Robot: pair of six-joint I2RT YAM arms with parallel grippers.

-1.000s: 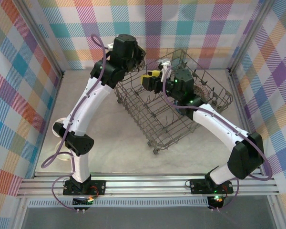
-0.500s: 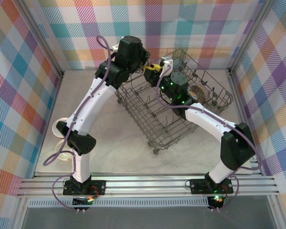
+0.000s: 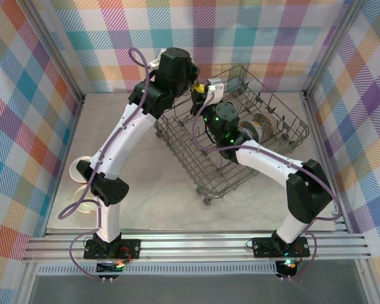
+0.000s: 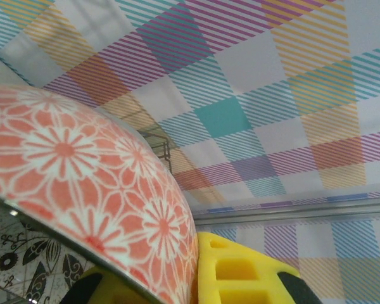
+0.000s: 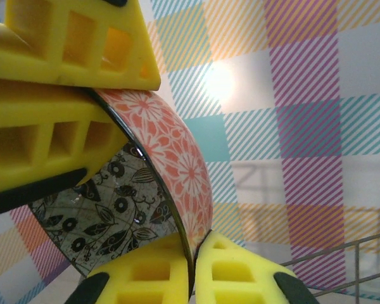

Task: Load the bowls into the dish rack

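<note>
An orange floral bowl [image 5: 177,152] with a grey leaf-patterned inside is held in the air over the far left corner of the dish rack [image 3: 240,161]. My left gripper [image 4: 190,282] is shut on its rim, the bowl's orange wall [image 4: 82,164] bulging up beside its fingers. My right gripper [image 5: 193,256] is shut on the rim too, one pad inside and one outside. The left gripper's fingers [image 5: 50,145] clamp a nearby part of the rim. From above, the left gripper [image 3: 191,69] and the right gripper [image 3: 206,101] meet there.
A brown-patterned bowl [image 3: 263,124] stands on edge in the rack's right part. Two white bowls [image 3: 77,171] lie on the table at the left edge, by the left arm's elbow. Plaid walls close in the back and sides.
My right gripper has moved over the rack to the left gripper and has shut on the bowl's rim. The left gripper stays shut on the bowl.
</note>
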